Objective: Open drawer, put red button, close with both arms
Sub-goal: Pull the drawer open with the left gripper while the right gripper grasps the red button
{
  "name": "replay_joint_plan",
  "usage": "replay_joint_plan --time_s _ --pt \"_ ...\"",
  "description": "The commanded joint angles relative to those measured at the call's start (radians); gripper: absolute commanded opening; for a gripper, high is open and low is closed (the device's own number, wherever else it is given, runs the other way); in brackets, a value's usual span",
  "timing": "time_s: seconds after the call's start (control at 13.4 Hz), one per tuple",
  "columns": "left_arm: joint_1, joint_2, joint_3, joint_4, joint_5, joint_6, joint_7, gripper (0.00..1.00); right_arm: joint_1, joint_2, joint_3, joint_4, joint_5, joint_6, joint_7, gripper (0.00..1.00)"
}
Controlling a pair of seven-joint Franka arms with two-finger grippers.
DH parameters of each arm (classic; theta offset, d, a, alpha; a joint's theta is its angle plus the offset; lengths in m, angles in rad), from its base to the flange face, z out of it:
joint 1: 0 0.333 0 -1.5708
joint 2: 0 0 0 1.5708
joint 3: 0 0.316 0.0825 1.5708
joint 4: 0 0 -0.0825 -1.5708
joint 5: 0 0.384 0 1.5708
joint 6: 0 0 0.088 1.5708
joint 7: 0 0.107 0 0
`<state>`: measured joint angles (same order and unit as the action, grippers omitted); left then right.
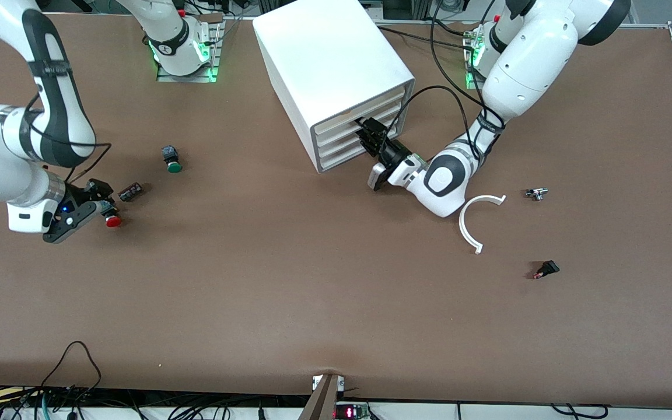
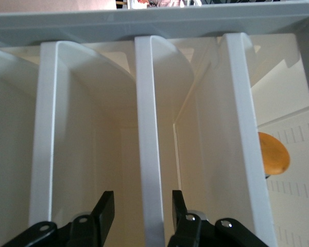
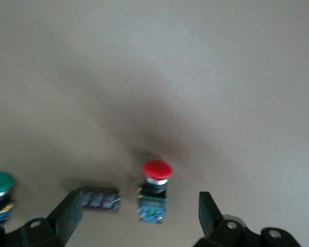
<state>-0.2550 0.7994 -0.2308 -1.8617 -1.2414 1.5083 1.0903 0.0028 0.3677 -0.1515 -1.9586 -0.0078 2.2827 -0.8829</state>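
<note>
The white cabinet [image 1: 336,64] stands near the arms' bases, its four cream drawer fronts [image 1: 359,137] all pushed in. My left gripper [image 1: 371,137] is at those fronts. In the left wrist view its gripper [image 2: 140,210] is open astride the lip of one middle drawer [image 2: 149,154], one finger on each side with a gap showing. The red button [image 1: 112,219] lies on the table toward the right arm's end. My right gripper [image 1: 102,199] hangs well above it. The right wrist view shows that gripper [image 3: 140,210] open, with the red button [image 3: 155,188] lying below the fingers, untouched.
A green-capped button [image 1: 171,158] and a small dark component [image 1: 130,191] lie close to the red button. A white curved strip [image 1: 475,224], a small metal part [image 1: 537,193] and a small black part [image 1: 546,269] lie toward the left arm's end. An orange rounded thing [image 2: 273,154] shows inside the cabinet.
</note>
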Motion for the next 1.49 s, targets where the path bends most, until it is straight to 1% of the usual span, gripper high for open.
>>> replay_joint_plan --time_s 0.0,0.07,0.15,0.37,0.52,0.67,0.75,0.82,0.97,1.04,1.27,1.42 --pt "-0.013 -0.042 0.007 -0.04 -0.029 0.016 0.005 0.2 -0.032 0.016 0.001 -0.074 -0.006 0.131 -0.051 1.0" --pt "-0.013 -0.046 0.008 -0.037 -0.029 0.018 -0.009 0.08 -0.047 0.025 0.001 -0.094 -0.003 0.162 -0.069 1.0" --pt "-0.01 -0.048 0.01 -0.033 -0.026 0.018 -0.032 0.0 -0.061 0.036 0.003 -0.108 0.0 0.172 -0.077 1.0" --pt "-0.003 -0.06 0.025 -0.015 -0.018 0.018 -0.084 0.0 -0.089 0.045 0.003 -0.138 0.005 0.19 -0.099 1.0" --pt "0.003 -0.06 0.053 0.016 -0.012 0.018 -0.14 0.0 -0.103 0.05 0.003 -0.18 0.006 0.23 -0.099 1.0" --pt "0.005 -0.06 0.085 0.027 -0.012 0.026 -0.162 0.0 -0.109 0.051 0.003 -0.223 0.006 0.293 -0.099 0.97" --pt "0.013 -0.062 0.096 0.029 -0.012 0.039 -0.168 0.0 -0.113 0.054 0.003 -0.23 0.006 0.307 -0.099 0.97" --pt "0.019 -0.062 0.103 0.035 -0.012 0.044 -0.18 0.0 -0.116 0.06 0.003 -0.232 0.006 0.31 -0.102 0.94" --pt "0.025 -0.062 0.131 0.05 -0.016 0.046 -0.194 0.0 -0.125 0.066 0.003 -0.233 0.008 0.316 -0.114 0.84" --pt "0.026 -0.062 0.146 0.065 -0.017 0.046 -0.202 0.0 -0.129 0.072 0.003 -0.233 0.008 0.32 -0.116 0.76" --pt "0.029 -0.062 0.18 0.073 -0.024 0.056 -0.204 0.0 -0.138 0.085 0.004 -0.233 0.011 0.328 -0.125 0.59" --pt "0.055 -0.06 0.182 0.09 -0.024 0.058 -0.204 0.0 -0.138 0.085 0.004 -0.232 0.011 0.328 -0.125 0.39"
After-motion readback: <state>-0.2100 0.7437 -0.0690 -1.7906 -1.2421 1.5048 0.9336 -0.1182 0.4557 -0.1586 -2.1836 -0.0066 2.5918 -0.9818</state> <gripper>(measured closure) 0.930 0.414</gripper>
